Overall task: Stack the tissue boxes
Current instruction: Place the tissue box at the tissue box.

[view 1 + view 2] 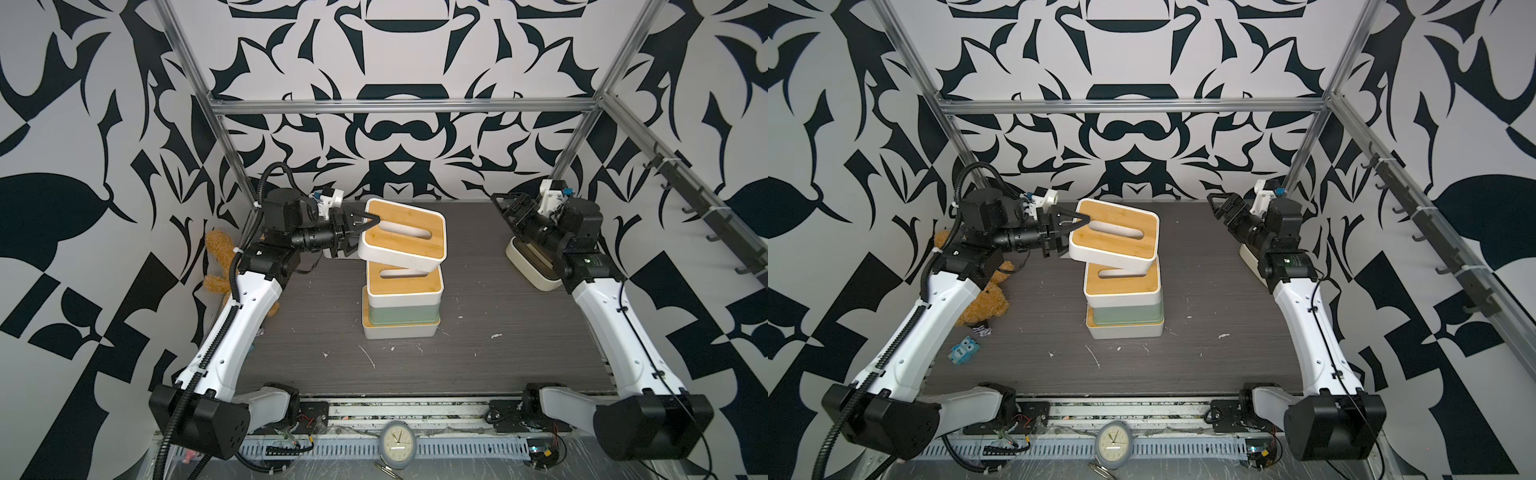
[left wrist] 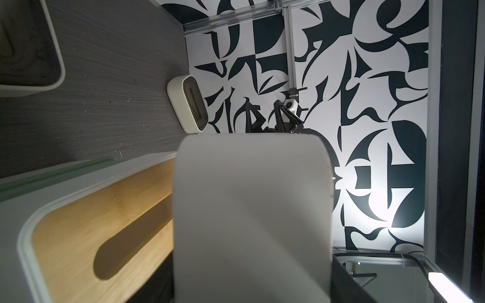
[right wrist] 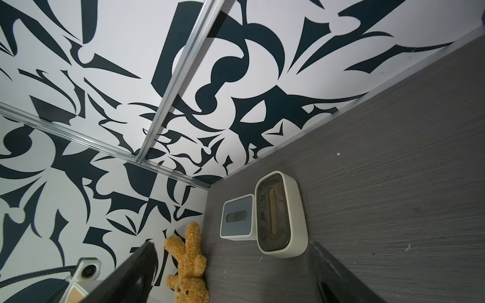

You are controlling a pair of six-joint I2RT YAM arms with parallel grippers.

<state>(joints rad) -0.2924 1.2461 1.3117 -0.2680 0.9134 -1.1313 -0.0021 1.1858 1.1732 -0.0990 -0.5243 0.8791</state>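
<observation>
**Tissue boxes: seven counted, four at the stack**

- White boxes with bamboo lids, three.
  - The bottom white box [image 1: 399, 332] sits mid-table [image 1: 498, 311].
  - The upper white box [image 1: 401, 284] forms the third tier.
  - The held white box [image 1: 409, 232] hangs tilted over the stack. Whether it touches the tier below cannot be told.
- Mint green box [image 1: 401, 314], one. It is the second tier.
- Rounded cream boxes with dark lids, two.
  - The first cream box [image 1: 525, 266] lies at the far right, beneath the right arm.
  - The second cream box [image 3: 280, 212] lies just beside the grey-lidded box.
- Grey-lidded box [image 3: 237, 216], one. It is near the plush bunny [image 3: 189, 259].
- Left gripper [image 1: 362, 235]: clamped on the short end of the held white box, one finger over the lid.
- Right gripper [image 2: 262, 110]: fingers apart and empty, raised above the first cream box.
- Sundries: one plush bunny, one blue toy block [image 1: 963, 351], and one clock [image 1: 397, 445] at the front edge.
</observation>
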